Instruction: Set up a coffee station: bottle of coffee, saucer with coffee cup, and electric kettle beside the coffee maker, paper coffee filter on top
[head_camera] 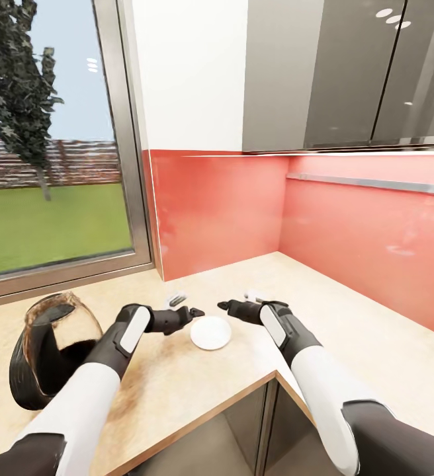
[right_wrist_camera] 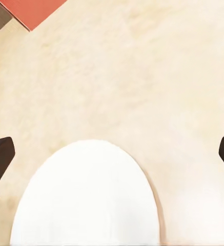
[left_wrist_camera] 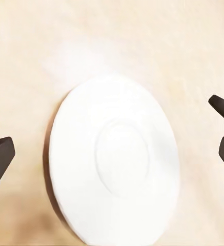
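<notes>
So both grippers are parked right over the saucer (head_camera: 210, 332), left gripper (head_camera: 192, 313) on one side, right gripper (head_camera: 225, 305) on the other, tips pointing at each other just above it. Both sets of jaws are spread wide with nothing in them; in the left wrist view the dark fingertips (left_wrist_camera: 0, 160) sit well outside the plate's edge.

The saucer lies flat on the tabletop (head_camera: 349, 330), near the inner corner edge where the worktop turns. The electric kettle (head_camera: 51, 354) is off to the saucer's left, half behind the left forearm.

My guess at the step: picking up the saucer to carry it over to the coffee maker. Tricky bit is that it's a thin, low disc lying flush, so there's hardly any rim to pinch from above. I'd use one arm only, tilt it so one finger gets under the lip, or nudge the plate to the tabletop edge first. Two grippers converging could just shove it around.

Materials: the saucer is smooth glossy white with a shallow round well in the middle, probably slippery. The tabletop is pale tan, mottled, matte. The kettle is rounded clear glass with a thick black loop handle. The backsplash (head_camera: 230, 211) behind the saucer is shiny red.
</notes>
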You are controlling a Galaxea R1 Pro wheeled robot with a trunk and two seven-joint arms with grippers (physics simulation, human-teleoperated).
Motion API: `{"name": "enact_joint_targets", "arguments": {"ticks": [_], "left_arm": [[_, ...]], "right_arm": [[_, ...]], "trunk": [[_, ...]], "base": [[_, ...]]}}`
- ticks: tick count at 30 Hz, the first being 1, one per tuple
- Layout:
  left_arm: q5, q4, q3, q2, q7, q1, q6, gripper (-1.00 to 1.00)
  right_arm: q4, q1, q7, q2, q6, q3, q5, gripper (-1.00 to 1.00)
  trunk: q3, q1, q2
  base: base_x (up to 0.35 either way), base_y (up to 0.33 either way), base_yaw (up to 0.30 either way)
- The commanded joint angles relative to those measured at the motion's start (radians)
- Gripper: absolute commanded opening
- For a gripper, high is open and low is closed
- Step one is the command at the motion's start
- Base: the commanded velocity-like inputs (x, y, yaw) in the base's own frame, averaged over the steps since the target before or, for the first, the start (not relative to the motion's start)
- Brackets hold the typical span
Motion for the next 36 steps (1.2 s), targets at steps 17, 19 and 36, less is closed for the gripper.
{"name": "enact_joint_targets", "arguments": {"ticks": [17, 19, 36], "left_arm": [[0.060, 0.039, 0.006, 0.002, -0.002, 0.000, -0.013, 1.00], [0.065, 0.044, 0.015, 0.003, -0.002, 0.000, -0.013, 1.00], [0.070, 0.052, 0.028, 0.001, -0.003, 0.000, -0.013, 1.00]], "right_arm": [[0.124, 0.000, 0.003, 0.000, -0.001, -0.003, -0.008, 1.00], [0.133, 0.000, 0.014, 0.000, -0.002, -0.003, -0.024, 1.00], [0.262, 0.001, 0.275, 0.000, -0.014, -0.003, -0.063, 1.00]], "trunk": [[-0.001, 0.000, -0.001], [-0.001, 0.000, -0.001], [-0.001, 0.000, -0.001]], "base": [[0.000, 0.000, 0.000], [0.000, 0.000, 0.000], [0.000, 0.000, 0.000]]}}
